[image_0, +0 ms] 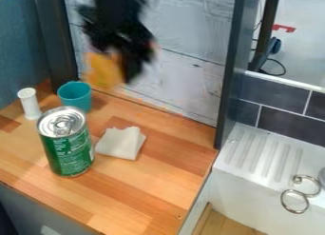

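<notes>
End effector [122,70], camera view: one, black, single arm entering at the top edge; hanging above the far part of the counter [143,181], before a grey-white plank panel [190,58]. Grip state: cannot be told whether spread, pressed together or pinching.

Orange-yellow item [103,70]: one, immediately at the picture-left side of the end effector, overlapping it in outline and seemingly clear of the counter. Bearing from end effector: picture-left, close in, perhaps in its hold, though contact is not certain. Long axis: appears roughly upright; outline too indistinct to confirm.

Teal cup [75,96]: one, upright on the counter, below and picture-left of the end effector, mouth upward.

Green can [66,141]: one, standing, long axis vertical; farther below and picture-left, on the camera side of the cup.

White cylinder [30,103]: one, upright, picture-left of the cup, the farther of the two from the end effector.

Pale cloth [120,142]: one, folded, lying flat below the end effector, just beside the can on its picture-right.

White sink [263,155]: ribbed ledge, well apart, below and picture-right of the end effector.
</notes>
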`<state>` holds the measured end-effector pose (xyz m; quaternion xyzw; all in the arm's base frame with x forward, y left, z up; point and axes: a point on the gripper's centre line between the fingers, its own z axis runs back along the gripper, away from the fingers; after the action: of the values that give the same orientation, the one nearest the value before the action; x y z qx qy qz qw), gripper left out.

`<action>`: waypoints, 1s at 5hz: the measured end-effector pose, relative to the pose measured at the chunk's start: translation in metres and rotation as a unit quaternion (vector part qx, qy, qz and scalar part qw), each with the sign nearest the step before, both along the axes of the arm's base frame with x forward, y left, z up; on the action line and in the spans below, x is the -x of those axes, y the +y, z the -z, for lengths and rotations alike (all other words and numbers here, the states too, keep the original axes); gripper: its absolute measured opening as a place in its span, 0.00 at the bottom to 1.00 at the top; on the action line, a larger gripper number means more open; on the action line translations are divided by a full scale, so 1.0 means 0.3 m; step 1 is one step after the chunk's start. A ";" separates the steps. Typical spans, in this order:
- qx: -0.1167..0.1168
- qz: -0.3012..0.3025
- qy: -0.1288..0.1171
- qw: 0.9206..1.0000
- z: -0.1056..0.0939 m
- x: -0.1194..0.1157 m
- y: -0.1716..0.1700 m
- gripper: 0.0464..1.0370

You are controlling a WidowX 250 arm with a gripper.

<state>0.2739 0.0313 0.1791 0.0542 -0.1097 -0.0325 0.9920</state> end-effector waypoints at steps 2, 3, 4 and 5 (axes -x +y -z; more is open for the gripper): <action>0.026 -0.165 0.004 0.986 0.015 0.195 0.313 0.57; 0.020 -0.209 0.015 0.978 0.087 0.232 0.465 0.57; 0.044 -0.254 0.028 0.966 0.206 0.268 0.586 0.57; 0.061 -0.274 0.026 0.960 0.323 0.264 0.656 0.57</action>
<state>0.1946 0.2282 0.0823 0.0202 -0.0666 0.2456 0.9669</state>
